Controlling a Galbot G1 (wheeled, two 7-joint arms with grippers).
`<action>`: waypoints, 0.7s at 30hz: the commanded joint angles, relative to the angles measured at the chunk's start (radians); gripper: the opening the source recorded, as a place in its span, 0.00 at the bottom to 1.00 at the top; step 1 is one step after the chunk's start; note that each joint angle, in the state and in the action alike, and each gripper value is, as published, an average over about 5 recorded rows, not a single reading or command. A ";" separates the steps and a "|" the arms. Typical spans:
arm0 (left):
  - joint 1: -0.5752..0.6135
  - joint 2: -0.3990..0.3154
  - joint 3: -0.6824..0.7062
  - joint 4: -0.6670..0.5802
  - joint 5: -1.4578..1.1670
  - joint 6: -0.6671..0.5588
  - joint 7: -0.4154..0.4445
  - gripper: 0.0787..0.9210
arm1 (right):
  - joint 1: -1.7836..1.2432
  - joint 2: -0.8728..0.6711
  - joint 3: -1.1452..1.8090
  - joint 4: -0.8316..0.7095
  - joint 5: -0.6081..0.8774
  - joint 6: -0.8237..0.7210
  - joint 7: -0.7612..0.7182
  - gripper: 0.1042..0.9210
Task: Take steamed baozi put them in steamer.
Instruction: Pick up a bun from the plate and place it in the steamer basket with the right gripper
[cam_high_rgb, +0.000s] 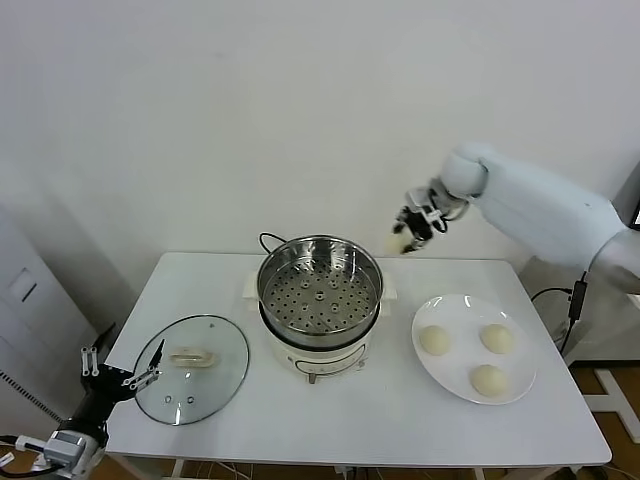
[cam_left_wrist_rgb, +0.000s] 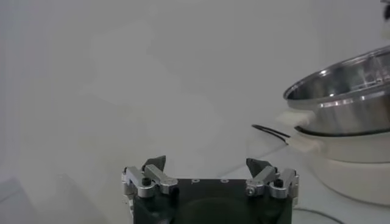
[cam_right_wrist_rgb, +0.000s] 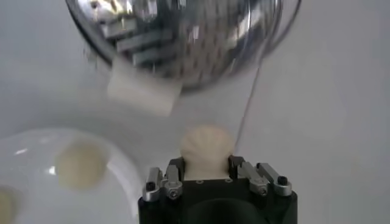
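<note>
Right gripper (cam_high_rgb: 403, 240) raised at about two o'clock from the steamer (cam_high_rgb: 320, 290), clamped on a bun (cam_right_wrist_rgb: 206, 148). Three more buns, seemingly untouched, on the plate (cam_high_rgb: 520, 385) at four o'clock. Left gripper (cam_high_rgb: 120, 372) parked at eight o'clock beside the lid (cam_high_rgb: 192, 368), fingers (cam_left_wrist_rgb: 152, 175) apart.

The right arm is reaching in from the right side, its white forearm raised and angling toward the middle of the scene, with the wrist bent downward. The right pincer (cam_high_rgb: 412, 232) is hanging in the air, its fingers (cam_right_wrist_rgb: 175, 165) pressing in on a baozi (cam_right_wrist_rgb: 206, 149) from both sides. The left arm is sitting low at the near left corner of the counter (cam_high_rgb: 330, 425), idle. The left pincer (cam_high_rgb: 122, 368) is pointing forward with its fingers (cam_left_wrist_rgb: 155, 164) spread wide apart, gripping nothing.
</note>
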 joint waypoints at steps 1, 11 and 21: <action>0.006 -0.005 -0.001 -0.003 0.001 -0.003 0.001 0.88 | 0.025 0.141 -0.048 0.156 -0.205 0.181 0.010 0.43; 0.015 -0.001 -0.003 -0.009 0.001 -0.004 0.001 0.88 | -0.211 0.238 0.184 -0.121 -0.509 0.498 0.035 0.43; 0.008 0.005 0.002 -0.004 0.003 0.000 0.000 0.88 | -0.280 0.266 0.254 -0.199 -0.589 0.579 0.051 0.43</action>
